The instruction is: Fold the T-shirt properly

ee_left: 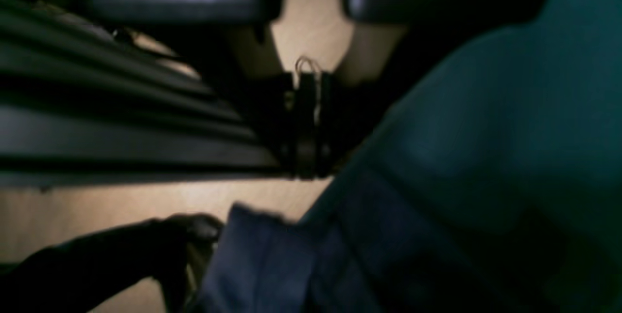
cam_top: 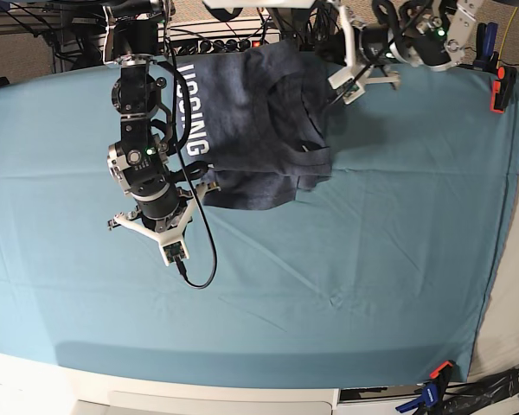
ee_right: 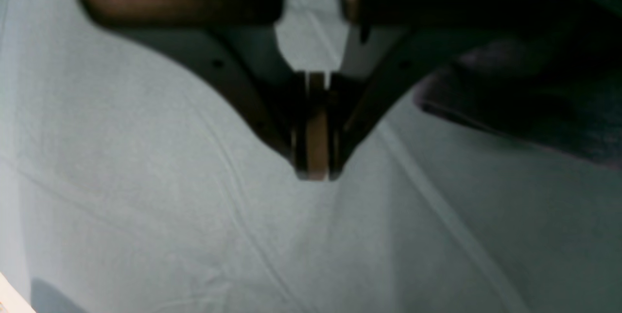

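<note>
While both arms sit apart over the table, the T-shirt [cam_top: 259,130] lies bunched at the far edge of the teal cloth [cam_top: 329,285], near the middle of that edge. Its white lettering [cam_top: 195,108] shows on the part toward the base view's left; the plain side is folded over on the right, and the ribbed neck [cam_top: 298,95] faces up.

On the base view's left, the right gripper [cam_top: 175,252] hangs over bare cloth, just in front of the shirt's near left corner. Its jaws are together and nothing is between them. In the right wrist view the closed gripper [ee_right: 316,174] points at pale, creased cloth [ee_right: 146,182], with a dark, blurred edge of the shirt [ee_right: 525,109] to the upper right, apart from the tips.

On the base view's right, the left gripper [cam_top: 344,92] is at the far edge of the table, just beside the shirt's right side near the neck. Its jaws are also shut. In the left wrist view the gripper [ee_left: 307,172] is closed with nothing seen between its tips; blue-grey shirt fabric [ee_left: 272,264] lies below it and teal cloth [ee_left: 510,123] rises to the right. That view is too blurred to tell whether the tips touch the fabric.

An orange clamp [cam_top: 500,89] grips the cloth's far right corner, and another clamp [cam_top: 434,386] holds the near right corner.
</note>
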Tool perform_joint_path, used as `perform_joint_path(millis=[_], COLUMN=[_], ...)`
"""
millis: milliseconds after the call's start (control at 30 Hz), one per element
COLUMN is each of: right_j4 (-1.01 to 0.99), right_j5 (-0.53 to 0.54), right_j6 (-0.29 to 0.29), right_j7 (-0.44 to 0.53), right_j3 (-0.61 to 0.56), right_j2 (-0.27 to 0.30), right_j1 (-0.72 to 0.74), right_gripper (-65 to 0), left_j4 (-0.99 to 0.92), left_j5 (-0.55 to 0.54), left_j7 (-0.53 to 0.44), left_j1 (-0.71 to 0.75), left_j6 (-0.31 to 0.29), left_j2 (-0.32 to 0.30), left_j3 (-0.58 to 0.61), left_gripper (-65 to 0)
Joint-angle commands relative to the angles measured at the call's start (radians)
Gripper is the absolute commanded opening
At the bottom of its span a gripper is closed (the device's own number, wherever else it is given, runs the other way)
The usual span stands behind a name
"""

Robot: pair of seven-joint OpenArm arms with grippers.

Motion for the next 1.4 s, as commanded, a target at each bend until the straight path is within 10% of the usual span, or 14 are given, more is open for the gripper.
perform_joint_path(millis=[0, 1367], right_j4=[0.018, 0.017], right_j5=[-0.006, -0.006], right_j6=[-0.005, -0.005], right_j7=[0.029, 0.03], right_j3=[0.002, 0.002], right_j2=[0.003, 0.003], right_j1=[0.021, 0.037], right_gripper=[-65.0, -65.0], left_j4=[0.018, -0.244], left_j5=[-0.013, 0.1], left_j7=[-0.019, -0.078], left_j1=[0.002, -0.276], left_j6=[-0.004, 0.023], left_j2=[-0.001, 0.067], left_j3=[-0.003, 0.187], left_gripper=[-65.0, -65.0])
